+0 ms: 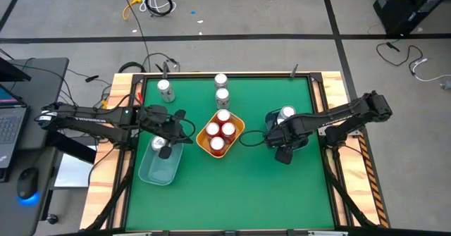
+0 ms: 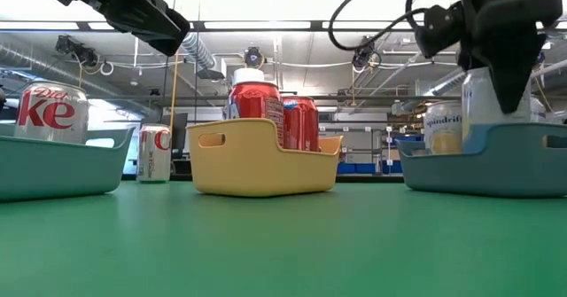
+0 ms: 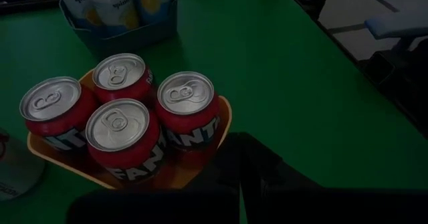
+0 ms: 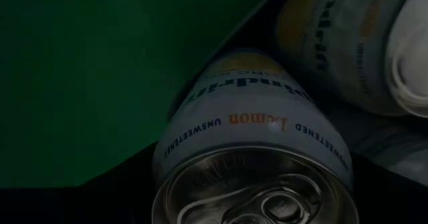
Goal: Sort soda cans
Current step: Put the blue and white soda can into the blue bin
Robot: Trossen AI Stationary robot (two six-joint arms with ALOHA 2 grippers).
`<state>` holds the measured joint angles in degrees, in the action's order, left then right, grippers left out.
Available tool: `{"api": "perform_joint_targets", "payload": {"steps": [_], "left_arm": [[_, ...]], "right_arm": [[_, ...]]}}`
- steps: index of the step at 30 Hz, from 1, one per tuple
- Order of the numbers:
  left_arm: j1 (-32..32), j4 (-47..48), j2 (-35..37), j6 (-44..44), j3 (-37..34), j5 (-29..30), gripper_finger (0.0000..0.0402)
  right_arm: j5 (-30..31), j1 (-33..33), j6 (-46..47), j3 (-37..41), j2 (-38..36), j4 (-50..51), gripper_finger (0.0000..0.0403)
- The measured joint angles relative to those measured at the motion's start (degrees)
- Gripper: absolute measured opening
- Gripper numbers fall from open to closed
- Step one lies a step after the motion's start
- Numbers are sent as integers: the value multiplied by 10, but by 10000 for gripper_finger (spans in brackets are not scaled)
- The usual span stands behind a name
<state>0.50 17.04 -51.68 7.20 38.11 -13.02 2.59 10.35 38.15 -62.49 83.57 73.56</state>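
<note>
On the green table (image 1: pixel 232 194), three bins are set in a row: a translucent blue-grey bin (image 1: pixel 156 169) holding one upright Diet Coke can (image 2: pixel 50 113), a yellow bin (image 2: pixel 264 160) holding four red Fanta cans (image 3: pixel 120 127) with axes vertical and tops up, and a blue bin (image 2: pixel 483 160). Above the latter, a light-blue lemon can (image 4: pixel 251 140) is held upright between the spread fingers of the right gripper (image 1: pixel 284 143). Three silver cans (image 1: pixel 222 95) are stood upright behind. The left gripper (image 1: pixel 176 127) is pressed together, empty, between the first two bins.
</note>
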Motion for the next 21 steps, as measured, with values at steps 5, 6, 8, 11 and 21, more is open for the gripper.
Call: {"api": "perform_joint_targets", "payload": {"steps": [5, 6, 8, 11, 21], "left_arm": [[0, 0, 0, 0, 0, 0, 0], [0, 0, 0, 0, 0, 0, 0], [0, 0, 0, 0, 0, 0, 0], [0, 0, 0, 0, 0, 0, 0], [0, 0, 0, 0, 0, 0, 0]], "right_arm": [[0, -1, 3, 21, 0, -17, 314], [0, -3, 6, 24, 0, -21, 323], [3, -7, 13, 29, 0, -20, 338], [6, -9, 12, 28, 0, -20, 342], [6, -8, -11, -18, 1, -6, 313]]}}
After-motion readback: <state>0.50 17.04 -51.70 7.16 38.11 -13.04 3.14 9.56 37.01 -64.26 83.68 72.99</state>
